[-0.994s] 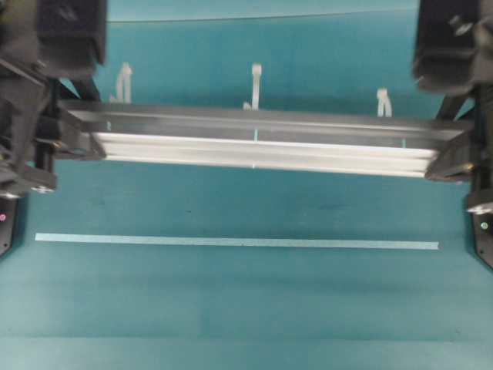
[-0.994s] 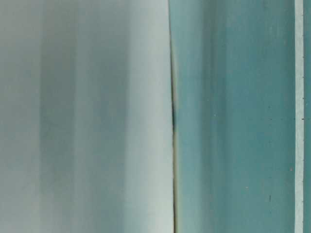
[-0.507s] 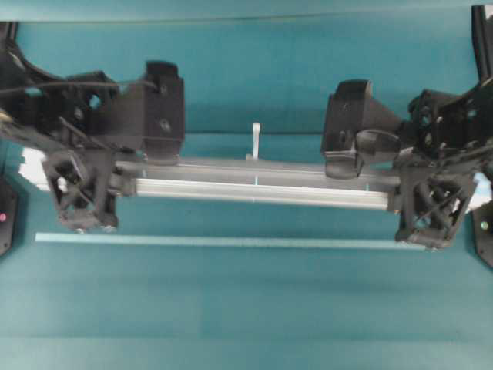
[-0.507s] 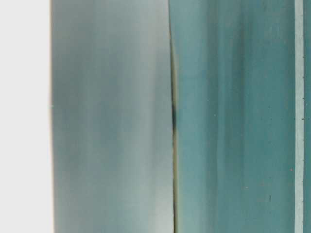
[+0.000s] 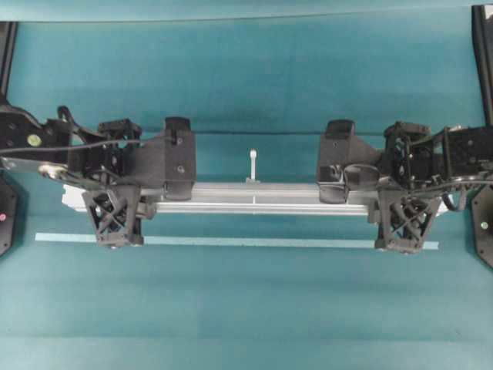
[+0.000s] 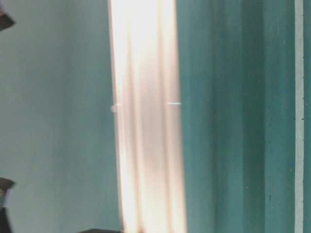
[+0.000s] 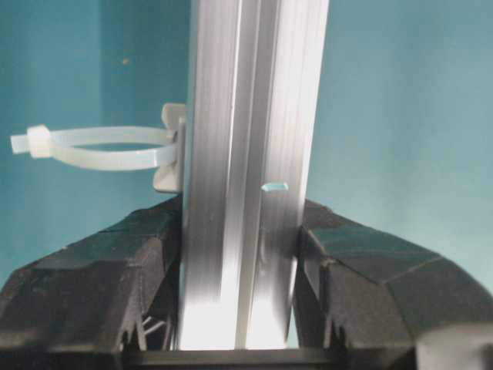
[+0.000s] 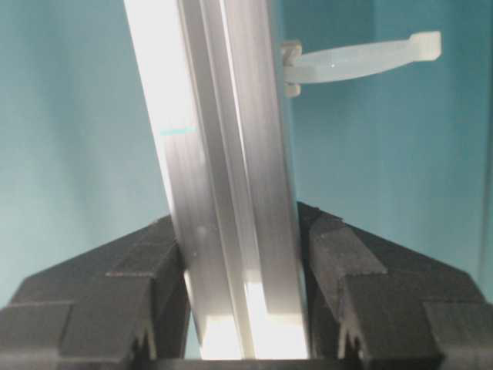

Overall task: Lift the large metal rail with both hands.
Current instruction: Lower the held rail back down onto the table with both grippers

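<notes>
The large metal rail (image 5: 254, 199) runs left to right across the teal table, low over it; whether it touches the table cannot be told. One white zip tie (image 5: 253, 162) sticks out from its far side; the other ties are hidden under the arms. My left gripper (image 5: 115, 199) is shut on the rail near its left end, and my right gripper (image 5: 404, 202) is shut on it near its right end. In the left wrist view the rail (image 7: 246, 154) sits between the closed fingers (image 7: 139, 254). In the right wrist view the rail (image 8: 223, 154) does too.
A thin pale tape strip (image 5: 254, 242) lies parallel to the rail, just in front of it, under the front fingers. Black arm bases stand at the left edge (image 5: 4, 223) and right edge (image 5: 484, 231). The table-level view shows the rail (image 6: 146, 145) as a bright blur.
The rail, held at both ends, has gone down from close under the overhead camera to low over the table. Both arms came down with it and now show more fully.
</notes>
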Tool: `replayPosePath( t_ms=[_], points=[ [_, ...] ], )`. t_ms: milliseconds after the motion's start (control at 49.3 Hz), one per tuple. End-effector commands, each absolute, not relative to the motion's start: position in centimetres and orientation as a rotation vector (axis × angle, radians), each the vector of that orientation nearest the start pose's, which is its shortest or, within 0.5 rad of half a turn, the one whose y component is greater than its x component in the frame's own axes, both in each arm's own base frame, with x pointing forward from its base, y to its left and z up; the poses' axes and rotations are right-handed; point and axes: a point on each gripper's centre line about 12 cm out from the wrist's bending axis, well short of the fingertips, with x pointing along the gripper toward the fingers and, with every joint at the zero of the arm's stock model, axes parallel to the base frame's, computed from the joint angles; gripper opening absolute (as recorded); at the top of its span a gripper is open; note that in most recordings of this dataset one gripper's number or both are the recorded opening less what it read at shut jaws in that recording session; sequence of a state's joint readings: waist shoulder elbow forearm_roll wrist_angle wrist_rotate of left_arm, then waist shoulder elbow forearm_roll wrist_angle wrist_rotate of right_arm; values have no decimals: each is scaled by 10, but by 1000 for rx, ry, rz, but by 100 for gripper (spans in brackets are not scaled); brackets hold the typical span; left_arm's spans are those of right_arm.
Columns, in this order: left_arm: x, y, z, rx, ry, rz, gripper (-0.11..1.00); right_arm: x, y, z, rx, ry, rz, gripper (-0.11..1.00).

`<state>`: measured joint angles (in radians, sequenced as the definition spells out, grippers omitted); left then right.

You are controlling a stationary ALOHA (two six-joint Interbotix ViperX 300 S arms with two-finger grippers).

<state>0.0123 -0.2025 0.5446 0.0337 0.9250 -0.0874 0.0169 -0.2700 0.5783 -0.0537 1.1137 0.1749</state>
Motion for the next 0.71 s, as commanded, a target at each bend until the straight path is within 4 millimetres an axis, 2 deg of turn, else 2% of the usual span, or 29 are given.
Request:
replayPosePath(
  t_ms=[0, 243, 690],
  points=[
    [316, 7, 213, -62, 1220, 80, 36, 280, -3, 214, 80, 1393, -141, 39],
    [305, 7, 179, -64, 1221, 78, 36, 279, 4, 180, 67, 1366, -113, 39],
    [301, -3, 149, -48, 1208, 48, 36, 289, 12, 146, 65, 1362, -85, 39]
  ],
)
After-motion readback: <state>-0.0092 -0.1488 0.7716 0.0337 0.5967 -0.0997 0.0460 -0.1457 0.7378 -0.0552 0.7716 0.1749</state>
